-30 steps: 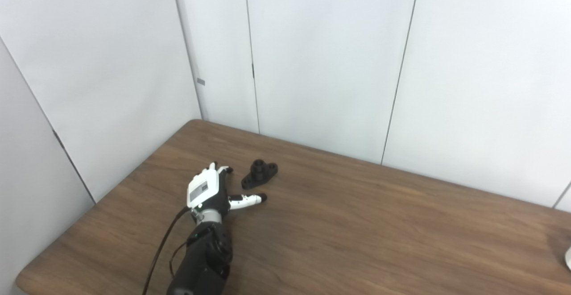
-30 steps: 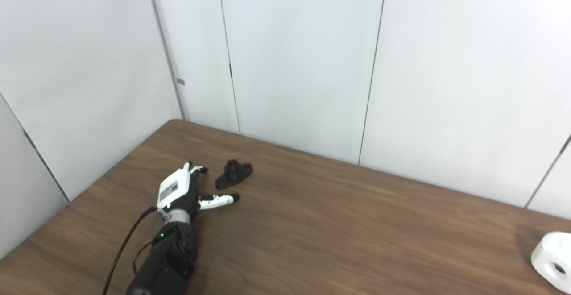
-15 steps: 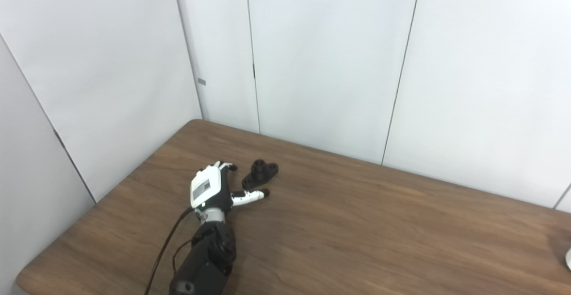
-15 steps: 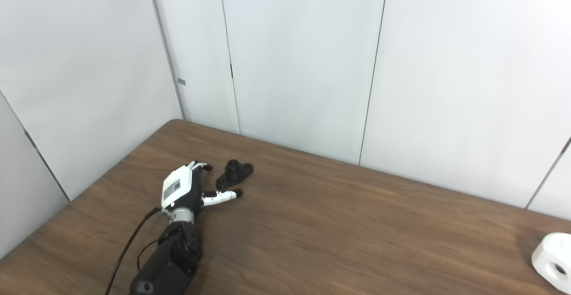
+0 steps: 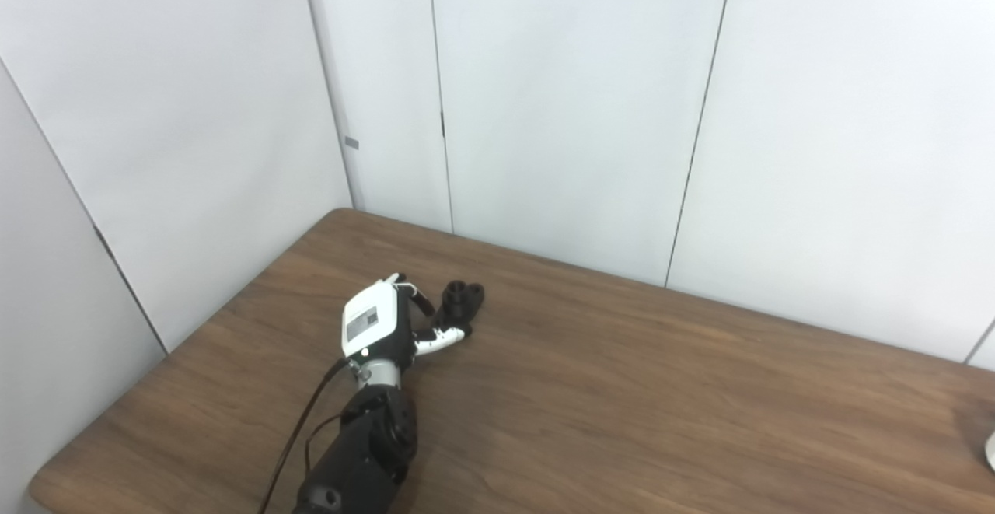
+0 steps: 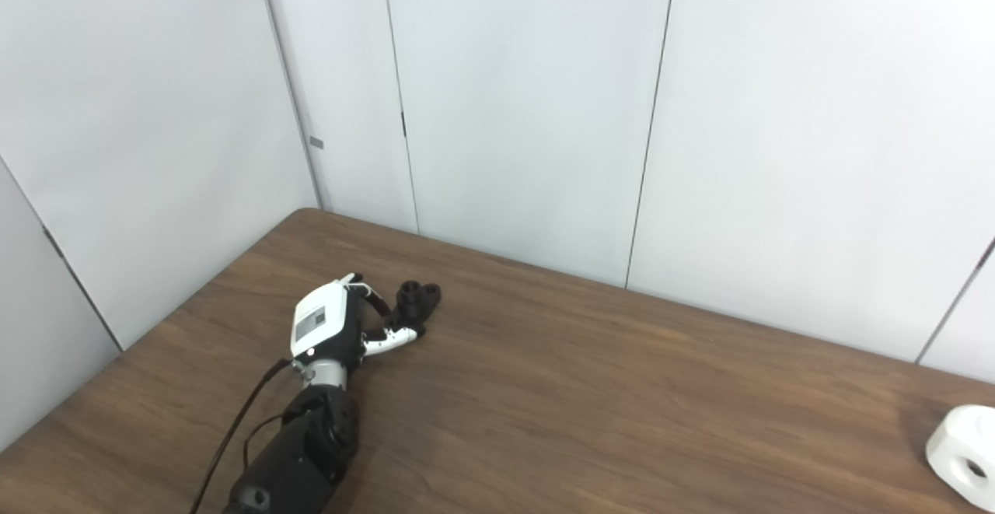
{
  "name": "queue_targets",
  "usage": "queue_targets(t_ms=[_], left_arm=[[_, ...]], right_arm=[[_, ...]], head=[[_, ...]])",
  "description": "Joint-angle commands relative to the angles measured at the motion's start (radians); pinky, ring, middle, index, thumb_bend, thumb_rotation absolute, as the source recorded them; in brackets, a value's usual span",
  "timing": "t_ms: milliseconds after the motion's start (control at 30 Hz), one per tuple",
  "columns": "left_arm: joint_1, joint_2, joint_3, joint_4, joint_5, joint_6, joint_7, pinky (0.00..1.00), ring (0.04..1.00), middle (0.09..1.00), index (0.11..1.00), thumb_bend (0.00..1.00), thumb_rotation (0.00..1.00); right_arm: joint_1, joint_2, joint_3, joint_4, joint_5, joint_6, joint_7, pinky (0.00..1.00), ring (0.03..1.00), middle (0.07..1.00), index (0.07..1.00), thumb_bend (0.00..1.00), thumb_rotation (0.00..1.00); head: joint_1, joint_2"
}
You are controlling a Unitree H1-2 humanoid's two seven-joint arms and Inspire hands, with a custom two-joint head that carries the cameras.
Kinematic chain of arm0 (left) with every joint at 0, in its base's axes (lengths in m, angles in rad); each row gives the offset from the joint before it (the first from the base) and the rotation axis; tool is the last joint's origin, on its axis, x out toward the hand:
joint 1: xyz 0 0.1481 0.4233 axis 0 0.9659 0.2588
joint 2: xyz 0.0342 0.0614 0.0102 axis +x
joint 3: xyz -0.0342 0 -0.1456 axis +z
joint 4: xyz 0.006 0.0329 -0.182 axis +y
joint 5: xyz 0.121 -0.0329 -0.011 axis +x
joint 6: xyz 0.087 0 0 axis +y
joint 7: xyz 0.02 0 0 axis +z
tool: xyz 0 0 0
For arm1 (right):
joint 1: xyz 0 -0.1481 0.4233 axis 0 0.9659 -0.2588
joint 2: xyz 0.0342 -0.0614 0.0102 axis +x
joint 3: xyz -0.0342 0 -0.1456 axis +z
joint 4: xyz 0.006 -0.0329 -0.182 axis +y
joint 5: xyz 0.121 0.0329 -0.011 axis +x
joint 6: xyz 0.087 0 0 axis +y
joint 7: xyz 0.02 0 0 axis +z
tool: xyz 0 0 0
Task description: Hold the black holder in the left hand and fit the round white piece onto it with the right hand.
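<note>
The big brown wooden table [image 6: 622,405] has lots of bare room in the middle; the left hand [image 6: 330,331] is near the far left corner, its fingers curled around the small black plastic holder [image 6: 416,298], seemingly gripping it; the round white piece [image 6: 962,456] sits far away at the right edge.

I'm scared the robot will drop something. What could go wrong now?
The left hand has its fingers curling around only the near end of the black holder, so the holder could tip or slip out when lifted. The round white piece sits far away at the table's right edge, partly out of view, and the right hand isn't visible. Reaching for the piece might nudge it off.
</note>
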Motion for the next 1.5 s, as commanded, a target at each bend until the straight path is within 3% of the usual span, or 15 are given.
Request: queue_targets(t_ms=[0, 600, 800, 967, 1300, 1367, 1467], left_arm=[[0.009, 0.006, -0.015, 0.018, -0.012, 0.024, -0.043, 0.86, 0.919, 0.890, 0.481, 0.52, 0.05], [0.024, 0.031, -0.061, -0.048, -0.005, 0.012, -0.059, 0.89, 0.907, 0.865, 0.481, 0.52, 0.05], [0.029, 0.065, -0.117, -0.158, 0.006, 0.009, -0.150, 0.86, 0.914, 0.856, 0.482, 0.52, 0.05], [0.029, 0.072, -0.145, -0.232, -0.013, -0.041, -0.213, 0.92, 0.931, 0.846, 0.482, 0.52, 0.05], [0.035, 0.069, -0.214, -0.308, 0.008, -0.131, -0.289, 0.90, 0.940, 0.862, 0.482, 0.52, 0.05], [0.039, 0.061, -0.224, -0.323, 0.000, -0.145, -0.307, 0.98, 0.962, 0.874, 0.482, 0.52, 0.05], [0.045, 0.056, -0.249, -0.337, 0.003, -0.186, -0.324, 1.00, 0.973, 0.883, 0.482, 0.52, 0.05]], right_arm=[[0.005, -0.006, -0.013, -0.010, 0.001, 0.006, -0.002, 0.90, 0.968, 1.000, 0.886, 0.36, 0.42], [0.003, -0.005, -0.002, -0.026, -0.023, 0.023, -0.010, 0.85, 0.955, 0.998, 0.879, 0.35, 0.41], [0.001, 0.000, 0.001, -0.017, -0.035, 0.012, -0.009, 0.83, 0.932, 0.982, 0.864, 0.36, 0.41], [-0.006, 0.010, 0.001, -0.010, -0.032, 0.008, -0.011, 0.80, 0.929, 0.982, 0.867, 0.37, 0.43], [-0.016, 0.034, 0.010, -0.013, -0.043, 0.002, -0.025, 0.77, 0.905, 0.963, 0.871, 0.39, 0.46], [-0.014, 0.033, 0.013, -0.009, -0.050, -0.009, -0.027, 0.74, 0.883, 0.949, 0.848, 0.41, 0.47], [-0.010, 0.033, 0.016, -0.002, -0.058, -0.035, -0.026, 0.70, 0.858, 0.929, 0.827, 0.41, 0.46]], head=[[0.000, 0.001], [-0.032, 0.010], [-0.057, 0.012], [-0.082, 0.014], [-0.129, 0.015], [-0.140, 0.020], [-0.156, 0.027]])
